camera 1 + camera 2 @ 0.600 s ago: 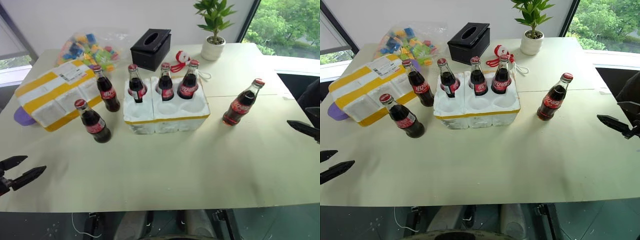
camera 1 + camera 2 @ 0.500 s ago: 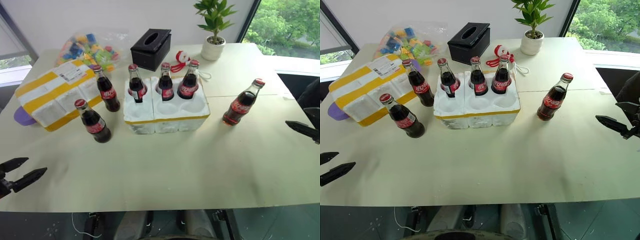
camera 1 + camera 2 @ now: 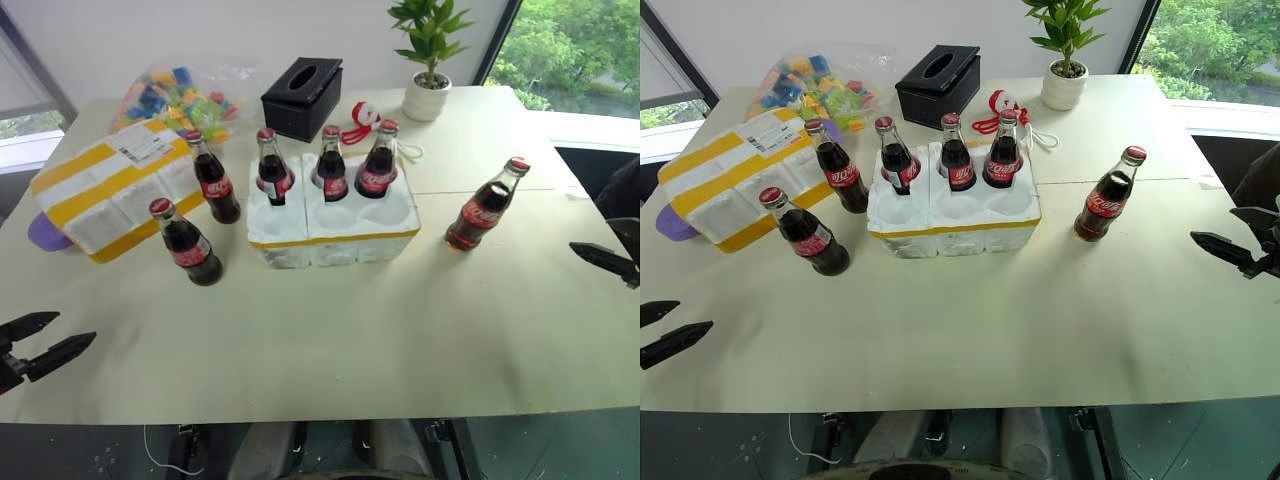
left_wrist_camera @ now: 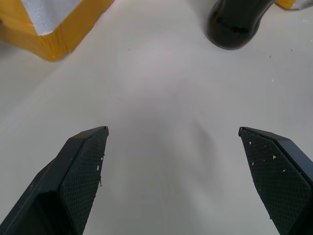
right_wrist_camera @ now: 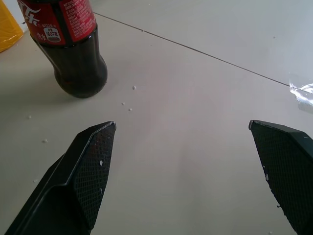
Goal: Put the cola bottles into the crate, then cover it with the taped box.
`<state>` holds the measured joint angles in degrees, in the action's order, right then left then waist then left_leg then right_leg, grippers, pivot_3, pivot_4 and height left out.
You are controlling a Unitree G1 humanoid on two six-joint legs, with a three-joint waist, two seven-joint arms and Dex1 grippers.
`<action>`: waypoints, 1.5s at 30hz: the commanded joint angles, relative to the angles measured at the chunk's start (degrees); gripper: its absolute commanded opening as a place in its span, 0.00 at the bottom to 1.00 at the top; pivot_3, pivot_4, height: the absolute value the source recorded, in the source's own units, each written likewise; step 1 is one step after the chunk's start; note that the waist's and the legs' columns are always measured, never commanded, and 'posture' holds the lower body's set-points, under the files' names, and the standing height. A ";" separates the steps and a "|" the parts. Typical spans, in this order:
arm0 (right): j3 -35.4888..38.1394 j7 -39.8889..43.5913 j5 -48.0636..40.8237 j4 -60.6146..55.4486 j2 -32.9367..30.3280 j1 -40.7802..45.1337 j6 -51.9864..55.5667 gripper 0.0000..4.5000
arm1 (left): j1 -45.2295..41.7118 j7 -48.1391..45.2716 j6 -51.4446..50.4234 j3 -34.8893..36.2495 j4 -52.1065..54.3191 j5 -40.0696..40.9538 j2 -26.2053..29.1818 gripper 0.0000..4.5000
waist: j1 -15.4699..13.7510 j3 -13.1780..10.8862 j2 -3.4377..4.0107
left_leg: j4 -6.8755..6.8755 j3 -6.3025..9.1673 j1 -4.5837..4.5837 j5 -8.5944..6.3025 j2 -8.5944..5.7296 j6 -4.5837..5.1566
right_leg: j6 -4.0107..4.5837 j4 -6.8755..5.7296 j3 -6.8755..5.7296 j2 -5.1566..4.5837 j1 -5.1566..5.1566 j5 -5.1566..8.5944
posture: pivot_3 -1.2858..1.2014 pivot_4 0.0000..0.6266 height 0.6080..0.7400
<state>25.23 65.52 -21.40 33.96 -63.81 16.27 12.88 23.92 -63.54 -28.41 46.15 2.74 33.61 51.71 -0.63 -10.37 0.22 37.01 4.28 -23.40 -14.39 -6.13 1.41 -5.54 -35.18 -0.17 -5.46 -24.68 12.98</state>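
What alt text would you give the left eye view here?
Three cola bottles stand in the back wells of the crate mid-table; three more stand on the table, two to its left and one to its right. The taped box lies far left. Both open grippers, left and right, hover at the near edges.

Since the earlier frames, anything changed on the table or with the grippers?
Barely. The right gripper has crept slightly inward from the table's right edge toward the lone cola bottle. It is open and empty. The left gripper stayed open at the near left edge. Three bottles still stand in the crate, and the taped box is untouched.
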 commanded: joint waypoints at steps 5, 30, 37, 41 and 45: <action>3.45 4.86 -6.14 -4.74 -3.31 1.98 8.83 1.00 | -3.67 -0.97 -5.79 1.78 8.33 7.61 1.21 0.99 | 0.05 -0.02 0.04 | 0.02 -0.01 0.00 -0.01 -0.02 0.02 | -0.01 0.00 0.00 0.00 0.00 -0.01 | 0.52 0.24 0.94; 18.22 7.44 -28.45 -44.36 -6.81 -2.00 39.09 1.00 | -31.43 2.84 1.20 -25.58 -0.88 0.29 -4.09 0.99 | -0.09 -0.08 0.39 | 0.05 -0.05 -0.07 0.02 -0.02 0.16 | -0.21 -0.04 0.01 -0.01 -0.09 -0.13 | 0.52 0.24 0.94; 17.47 5.71 -30.49 -46.28 -6.14 -1.28 39.24 1.00 | -34.98 3.70 4.47 -29.72 -5.41 -3.04 -6.95 0.99 | -0.23 -0.09 0.34 | 0.11 -0.05 -0.07 -0.01 -0.04 0.10 | -0.11 -0.03 0.01 -0.03 -0.04 -0.09 | 0.52 0.24 0.94; 17.07 4.64 -31.37 -46.32 -5.96 -0.92 39.19 1.00 | -36.82 4.52 5.28 -30.71 -6.99 -3.57 -8.61 0.99 | -0.20 -0.09 0.33 | 0.11 -0.05 -0.07 0.04 -0.04 0.19 | -0.20 -0.03 0.01 -0.02 -0.05 -0.13 | 0.52 0.24 0.94; 16.41 3.74 -31.76 -46.83 -5.38 -1.12 38.91 1.00 | -38.33 5.45 6.23 -30.73 -7.92 -3.50 -10.17 0.99 | -0.20 -0.08 0.32 | 0.11 -0.05 -0.07 0.04 -0.04 0.20 | -0.20 -0.03 0.01 -0.02 -0.05 -0.14 | 0.52 0.24 0.94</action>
<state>40.94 69.67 -51.92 -11.54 -69.46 14.29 52.21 -13.59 -58.49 -23.28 14.51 -5.50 30.13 41.51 -0.83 -10.45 0.55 37.12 4.24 -23.46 -14.34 -6.17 1.61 -5.75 -35.22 -0.16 -5.48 -24.72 12.84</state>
